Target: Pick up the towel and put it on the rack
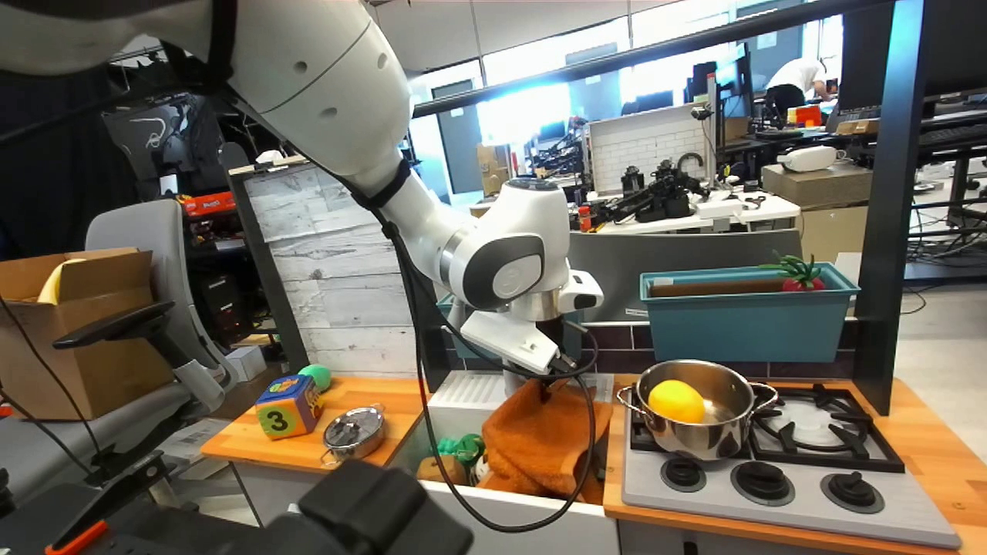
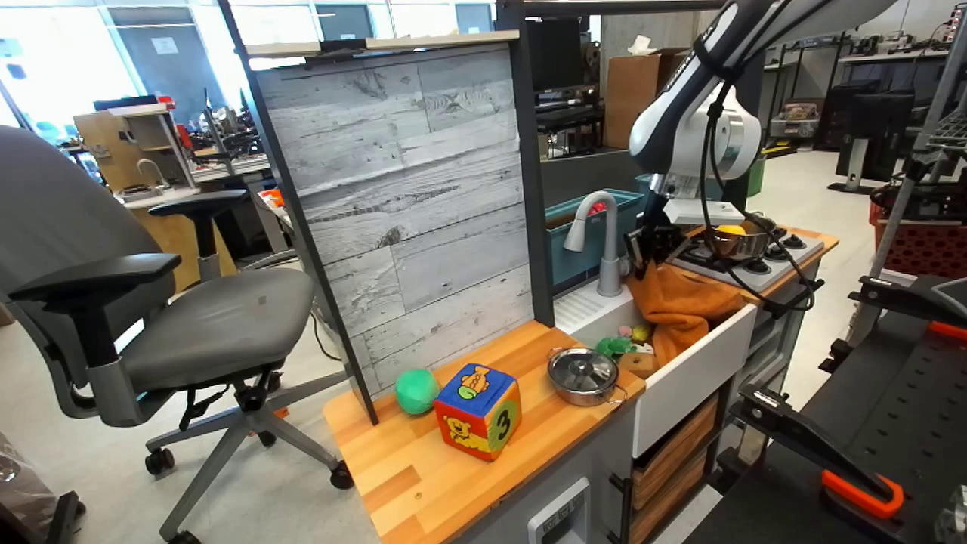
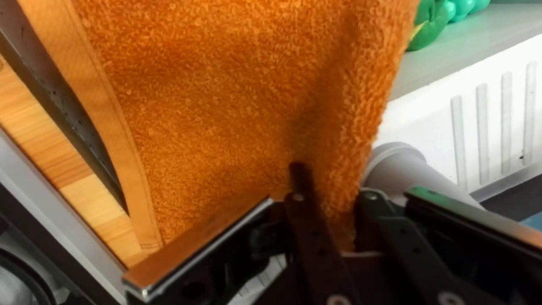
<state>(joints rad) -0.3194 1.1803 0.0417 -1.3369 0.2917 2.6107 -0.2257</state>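
The orange towel point(image 1: 532, 439) hangs in folds from my gripper point(image 1: 546, 391), its lower part down in the white sink point(image 2: 695, 378). In an exterior view the towel point(image 2: 684, 298) rises to the gripper point(image 2: 648, 261) at the sink's far end. In the wrist view the towel point(image 3: 233, 106) fills much of the picture and runs between the fingers of the gripper point(image 3: 332, 188), which looks shut on it. The fingertip contact is partly hidden by cloth. A white ribbed draining rack point(image 1: 472, 389) lies behind the sink; I cannot tell whether it is the task's rack.
A grey faucet point(image 2: 610, 249) stands close beside the gripper. A steel pot point(image 1: 698, 432) with a yellow ball sits on the stove point(image 1: 779, 493). Green toys point(image 2: 616, 346) lie in the sink. A lidded pan point(image 2: 582, 378) and a cube point(image 2: 480, 412) stand on the wooden counter. Blue planters point(image 1: 748, 327) hang behind.
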